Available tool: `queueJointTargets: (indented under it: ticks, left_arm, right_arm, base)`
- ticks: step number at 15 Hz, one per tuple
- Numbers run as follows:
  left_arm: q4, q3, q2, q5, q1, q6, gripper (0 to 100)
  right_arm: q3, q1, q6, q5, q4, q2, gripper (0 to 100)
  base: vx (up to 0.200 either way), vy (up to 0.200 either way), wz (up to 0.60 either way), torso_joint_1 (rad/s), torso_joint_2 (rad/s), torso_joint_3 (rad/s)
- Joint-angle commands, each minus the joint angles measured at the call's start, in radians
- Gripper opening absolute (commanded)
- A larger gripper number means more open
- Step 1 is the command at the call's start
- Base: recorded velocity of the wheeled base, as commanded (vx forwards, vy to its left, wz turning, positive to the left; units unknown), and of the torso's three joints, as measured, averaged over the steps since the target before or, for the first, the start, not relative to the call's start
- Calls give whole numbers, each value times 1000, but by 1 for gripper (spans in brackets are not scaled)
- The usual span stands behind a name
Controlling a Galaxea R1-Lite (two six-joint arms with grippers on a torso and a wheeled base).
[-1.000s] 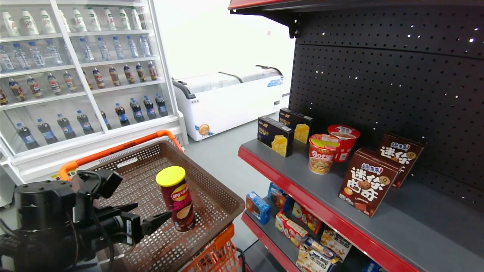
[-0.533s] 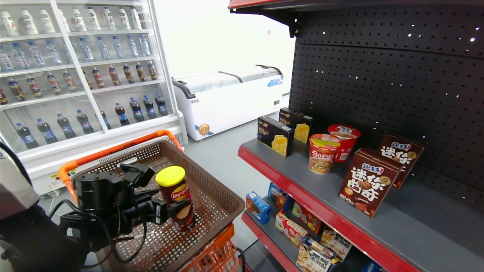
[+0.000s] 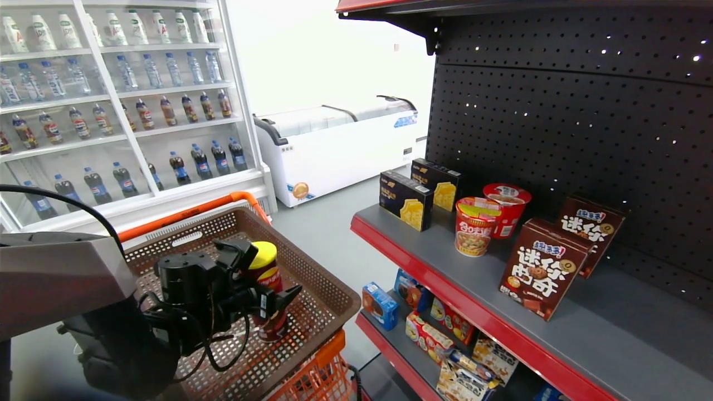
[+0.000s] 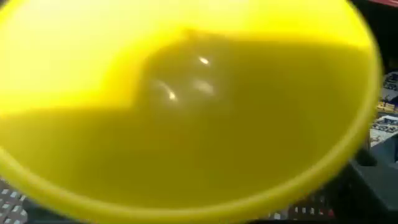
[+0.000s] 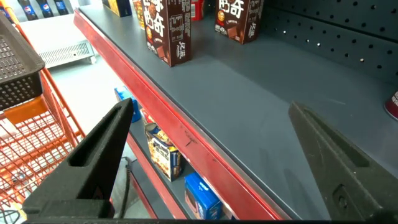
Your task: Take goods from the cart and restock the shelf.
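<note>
In the head view the can [image 3: 269, 275] stands upright in the brown basket [image 3: 328, 294] on top of the orange cart [image 3: 186, 214], near the basket's side that faces the shelf [image 3: 607, 328]. The left gripper [image 3: 274, 294] is at the middle height of the can, with its fingers spread and the can between them. One finger [image 3: 287, 293] passes in front of the can, but I cannot tell if it touches the can. On the shelf stand two dark boxes [image 3: 406, 200], two red cups [image 3: 473, 226] and two brown boxes [image 3: 543, 275]. In the left wrist view the yellow lid [image 4: 186, 112] of the can is very close to the camera and blurred. In the right wrist view the right gripper [image 5: 211, 111] is spread wide and holds nothing. The grey board of the shelf and its red front edge show between its fingers. One of the brown boxes [image 5: 168, 28] stands farther along the board, and the orange wire of the cart [image 5: 31, 143] is at the side, below a corner of the basket [image 5: 15, 68].
</note>
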Motion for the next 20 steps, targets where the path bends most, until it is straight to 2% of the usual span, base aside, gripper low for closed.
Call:
queueJointTargets:
  ticks: [1,5,6,8,9,10,11,14,15,16,17,18,19,20]
  left_arm:
    - [-2,-11,25,0,-14,2,100]
    - [-13,-37,28,3,-28,2,100]
    - [-14,-32,25,6,-28,2,0]
    - [-22,-23,8,16,-25,2,0]
    - [-16,-17,-46,46,-37,-9,0]
    - [7,-9,-107,60,-37,-35,0]
    - [55,-6,-159,80,-34,-50,0]
    - [205,19,-316,86,-48,-44,0]
    - [210,20,-320,88,-48,-43,0]
    - [342,-1,-480,112,-60,-49,0]
    - [380,-11,-518,112,-63,-56,0]
    - [506,-17,-658,111,-63,-73,0]
    - [581,-4,-758,114,-59,-73,0]
    - [613,-1,-802,112,-57,-75,0]
  right_arm:
    - [0,0,1,0,0,0,100]
    - [0,0,1,0,0,0,100]
    - [0,0,-1,0,0,0,100]
    - [0,0,1,0,0,0,100]
    - [0,0,1,0,0,1,100]
    - [0,0,1,0,0,0,100]
    - [0,0,-1,0,0,1,100]
    - [0,0,1,0,0,0,100]
    - [0,-2,-1,0,0,1,100]
    - [0,0,-1,0,0,0,100]
    - [0,0,1,0,0,0,100]
    - [0,-2,-1,0,0,0,100]
    - [0,0,-1,0,0,0,100]
    - [0,0,1,0,0,0,100]
  base:
    - [0,0,0,0,0,0]
    - [0,0,0,0,0,0]
    - [0,0,0,0,0,0]
    - [0,0,0,0,0,0]
    - [0,0,0,0,0,0]
    - [0,0,0,0,0,0]
    - [0,0,0,0,0,0]
    - [0,0,0,0,0,0]
    - [0,0,0,0,0,0]
    - [0,0,0,0,0,0]
    - [0,0,0,0,0,0]
    - [0,0,0,0,0,0]
    - [0,0,0,0,0,0]
    - [0,0,0,0,0,0]
